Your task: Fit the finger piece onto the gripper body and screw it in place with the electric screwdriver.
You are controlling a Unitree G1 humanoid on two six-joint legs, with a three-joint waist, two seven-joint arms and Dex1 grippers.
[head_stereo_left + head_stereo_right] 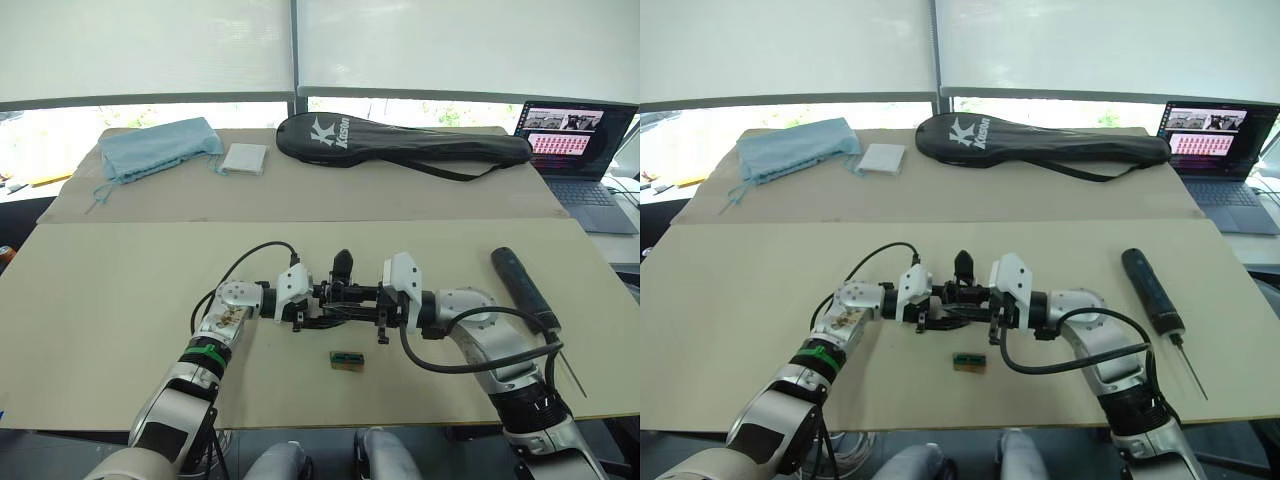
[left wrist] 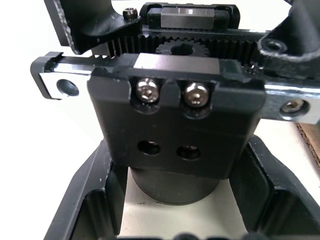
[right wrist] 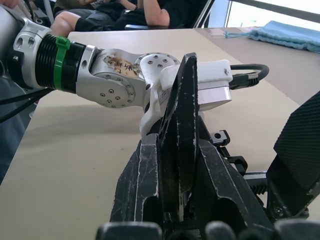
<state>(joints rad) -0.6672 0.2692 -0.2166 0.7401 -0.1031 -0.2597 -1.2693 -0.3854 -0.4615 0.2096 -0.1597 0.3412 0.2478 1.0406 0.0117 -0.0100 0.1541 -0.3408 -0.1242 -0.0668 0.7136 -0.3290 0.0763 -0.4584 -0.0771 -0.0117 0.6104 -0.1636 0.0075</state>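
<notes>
mid-fitting, by the look of it: left gripper (image 1: 300,318) and right gripper (image 1: 377,318) brought tip to tip over the middle of the near table (image 1: 100,300), with the gripper body (image 2: 175,130) clamped between the left one's fingers and the finger piece (image 3: 181,135) pinched upright between the right one's fingers. not yet seated, judging from the wrist views, and nothing screwed. electric screwdriver (image 1: 524,290) lying untouched on the table well to the right, bit pointing toward the near edge, so the whole fastening step left to do. from the head views, just a dark cluster between the two white wrists, with one black point (image 1: 343,266) sticking up (probably the body's own finger), plus a small green-topped block (image 1: 346,360) lying just in front. from the left wrist view, what the head misses: two silver screws (image 2: 172,93) already in the body's face and two empty holes (image 2: 168,149) below them. from the right wrist view, the wedge's scuffed edge held firmly, and seated people (image 3: 120,15) beyond the table.
</notes>
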